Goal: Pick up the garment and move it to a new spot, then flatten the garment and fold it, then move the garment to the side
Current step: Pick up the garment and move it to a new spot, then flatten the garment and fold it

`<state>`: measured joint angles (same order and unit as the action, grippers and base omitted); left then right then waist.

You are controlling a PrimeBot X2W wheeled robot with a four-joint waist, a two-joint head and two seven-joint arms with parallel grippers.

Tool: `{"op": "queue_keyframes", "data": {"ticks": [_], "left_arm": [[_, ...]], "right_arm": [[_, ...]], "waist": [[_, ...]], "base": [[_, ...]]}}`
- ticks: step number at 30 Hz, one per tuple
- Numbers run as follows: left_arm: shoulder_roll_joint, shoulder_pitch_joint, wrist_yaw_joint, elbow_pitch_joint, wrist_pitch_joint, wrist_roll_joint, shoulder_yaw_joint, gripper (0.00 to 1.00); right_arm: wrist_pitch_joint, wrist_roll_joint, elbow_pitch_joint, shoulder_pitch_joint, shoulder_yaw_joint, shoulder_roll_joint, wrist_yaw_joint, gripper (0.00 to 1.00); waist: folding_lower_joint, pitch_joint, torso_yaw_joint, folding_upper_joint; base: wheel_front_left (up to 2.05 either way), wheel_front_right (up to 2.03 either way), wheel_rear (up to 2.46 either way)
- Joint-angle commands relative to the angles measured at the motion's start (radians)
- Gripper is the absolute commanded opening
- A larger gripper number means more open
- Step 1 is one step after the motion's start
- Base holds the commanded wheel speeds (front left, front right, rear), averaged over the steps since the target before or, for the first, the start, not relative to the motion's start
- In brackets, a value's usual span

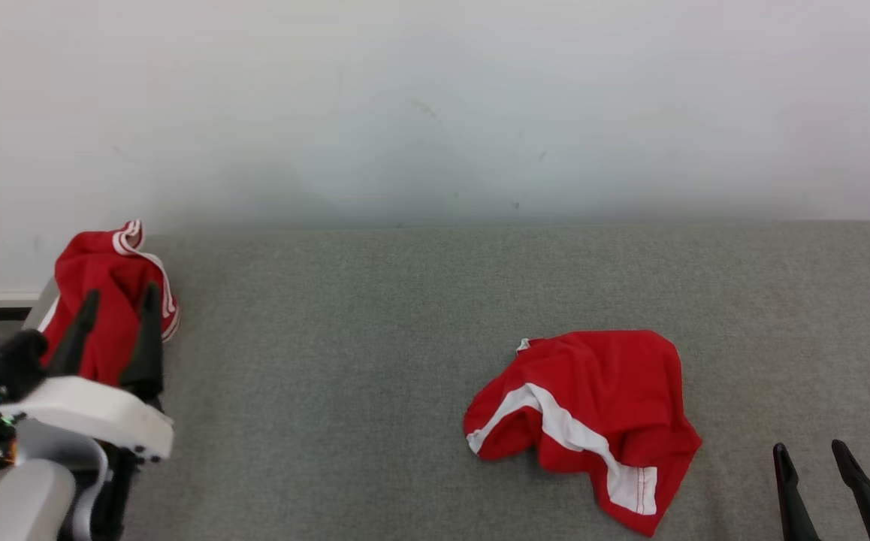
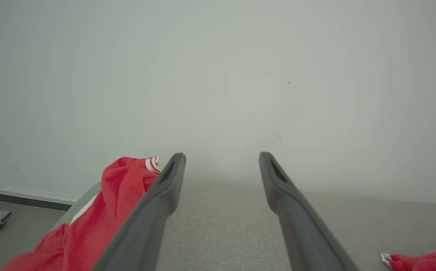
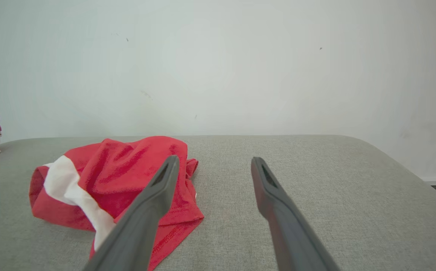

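A crumpled red garment with a white stripe (image 1: 593, 406) lies on the grey padded surface (image 1: 375, 315), right of centre. A second red garment with white trim (image 1: 104, 285) sits bunched at the surface's far left edge. My left gripper (image 1: 121, 294) is open in front of that bundle with nothing between its fingers. In the left wrist view the bundle (image 2: 101, 218) lies just left of the open left gripper (image 2: 222, 156). My right gripper (image 1: 809, 449) stands open at the lower right, apart from the striped garment (image 3: 127, 169), which lies left of the gripper (image 3: 214, 161).
A pale wall (image 1: 435, 105) rises directly behind the surface. The surface's left edge drops to the floor by a baseboard (image 2: 29, 197). Its right end is rounded (image 3: 391, 158). Bare grey fabric spans the stretch between the two garments.
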<state>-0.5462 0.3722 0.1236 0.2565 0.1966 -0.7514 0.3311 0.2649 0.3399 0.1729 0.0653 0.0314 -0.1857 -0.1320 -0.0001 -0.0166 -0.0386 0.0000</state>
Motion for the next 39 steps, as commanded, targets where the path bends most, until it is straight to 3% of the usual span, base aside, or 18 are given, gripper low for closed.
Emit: {"op": "queue_keyframes", "data": {"ticks": [1, 9, 11, 16, 21, 28, 32, 39], "left_arm": [[0.014, -0.045, 0.013, -0.039, 0.014, 0.018, 0.006, 1.00], [0.077, -0.266, 0.053, -0.192, 0.068, 0.094, 0.001, 1.00], [0.116, -0.317, 0.063, -0.223, 0.068, 0.116, -0.034, 1.00], [0.182, -0.439, 0.045, -0.248, 0.068, 0.207, -0.092, 1.00], [0.299, -0.524, -0.027, -0.258, 0.068, 0.306, -0.188, 1.00], [0.429, -0.596, -0.197, -0.213, 0.068, 0.434, -0.303, 1.00], [0.465, -0.605, -0.234, -0.191, 0.068, 0.473, -0.357, 1.00], [0.489, -0.598, -0.253, -0.187, 0.068, 0.495, -0.392, 1.00]], "right_arm": [[-0.001, -0.014, -0.007, 0.012, 0.001, -0.011, 0.002, 1.00], [-0.001, -0.026, -0.033, 0.015, 0.012, -0.035, 0.002, 1.00], [-0.001, -0.026, -0.035, 0.017, 0.011, -0.038, 0.002, 1.00], [-0.001, -0.033, -0.030, 0.023, 0.015, -0.044, 0.002, 1.00], [-0.001, -0.049, -0.018, 0.042, 0.013, -0.042, 0.002, 1.00], [-0.001, -0.069, 0.005, 0.066, 0.013, -0.019, 0.002, 1.00], [-0.001, -0.073, 0.013, 0.065, 0.018, -0.015, 0.002, 1.00], [-0.001, -0.069, 0.019, 0.059, 0.025, -0.011, 0.002, 1.00]], "waist": [[0.0001, -0.002, 0.004, 0.0000], [0.0001, -0.016, 0.004, 0.0000], [0.0001, -0.019, 0.004, 0.0000], [0.0001, -0.023, 0.004, 0.0000], [0.0001, -0.024, 0.011, 0.0000], [0.0001, -0.037, 0.006, 0.0000], [0.0001, -0.043, -0.004, 0.0000], [0.0001, -0.043, -0.012, 0.0000]], "base": [[0.00, 0.00, 0.00], [0.00, 0.00, 0.00], [0.00, 0.00, 0.00], [0.00, 0.00, 0.00], [0.00, 0.00, 0.00], [0.00, 0.00, 0.00], [0.00, 0.00, 0.00], [0.00, 0.00, 0.00]]}}
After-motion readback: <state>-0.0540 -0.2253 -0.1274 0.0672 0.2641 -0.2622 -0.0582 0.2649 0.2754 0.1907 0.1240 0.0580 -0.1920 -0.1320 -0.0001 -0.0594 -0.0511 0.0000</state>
